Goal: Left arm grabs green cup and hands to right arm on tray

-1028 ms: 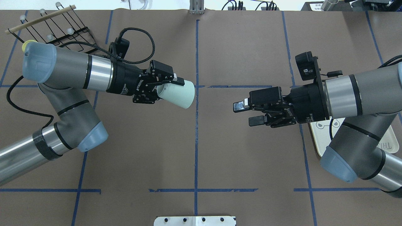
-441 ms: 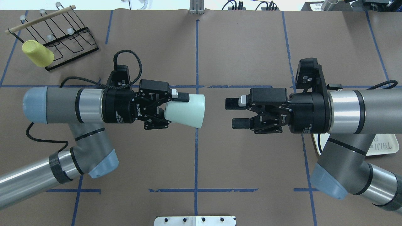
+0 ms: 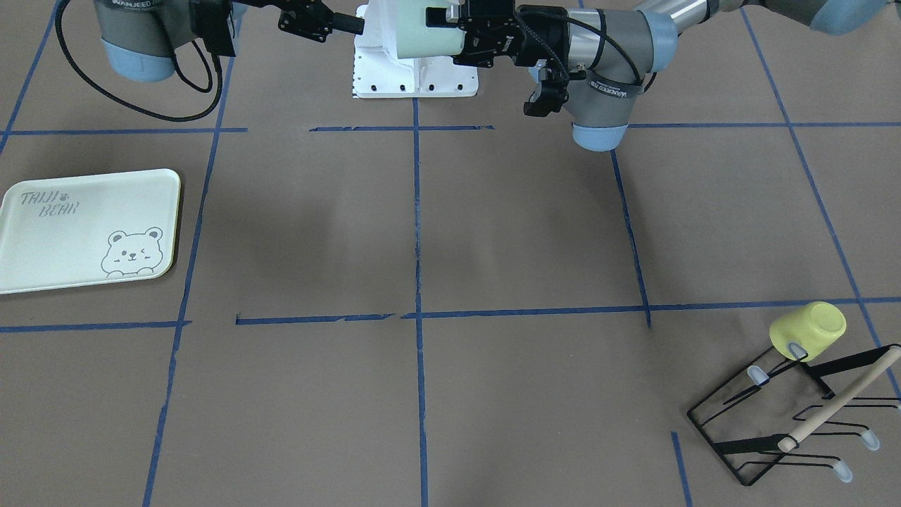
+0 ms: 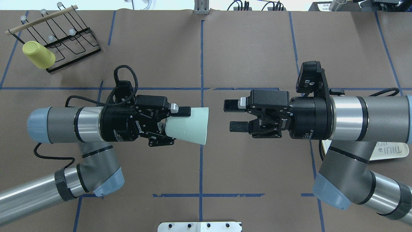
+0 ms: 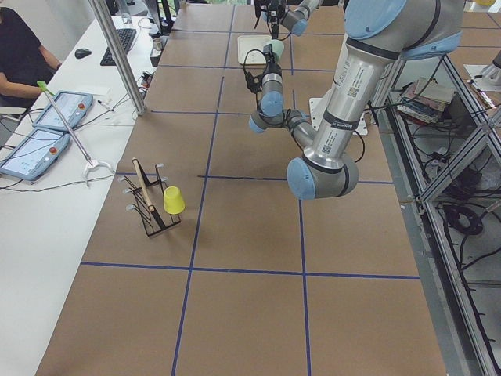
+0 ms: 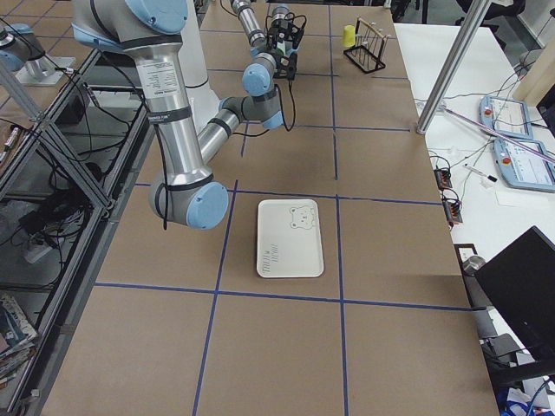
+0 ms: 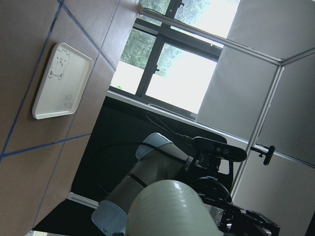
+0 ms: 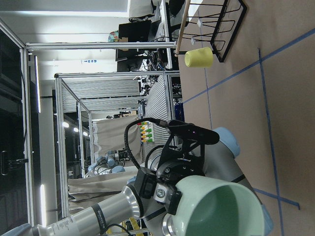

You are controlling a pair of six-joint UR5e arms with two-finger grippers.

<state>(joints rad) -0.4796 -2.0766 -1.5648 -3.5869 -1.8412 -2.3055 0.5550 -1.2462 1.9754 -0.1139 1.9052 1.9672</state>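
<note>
Overhead, far left: yellow cup (image 4: 38,54) hung on wire rack (image 4: 72,42) at tabletop (image 4: 199,167) corner; left arm (image 4: 64,125) reaches level toward centre; left claw (image 4: 173,126) clamped on narrow base end of green cup (image 4: 191,126); cup held sideways in air above centre line, mouth facing right claw (image 4: 233,116); right claw spread wide, empty, near cup, not touching; tray (image 4: 389,151) flat on tabletop, mostly hidden under right arm (image 4: 367,119).

The tray (image 3: 84,232), by the surface's (image 3: 493,232) right edge, read "TAIJI BEAR". The left claw (image 4: 175,125) and right claw (image 4: 232,116) each bore "ROBOTIQ"; an arm band (image 3: 607,86) read "WANJEED".
</note>
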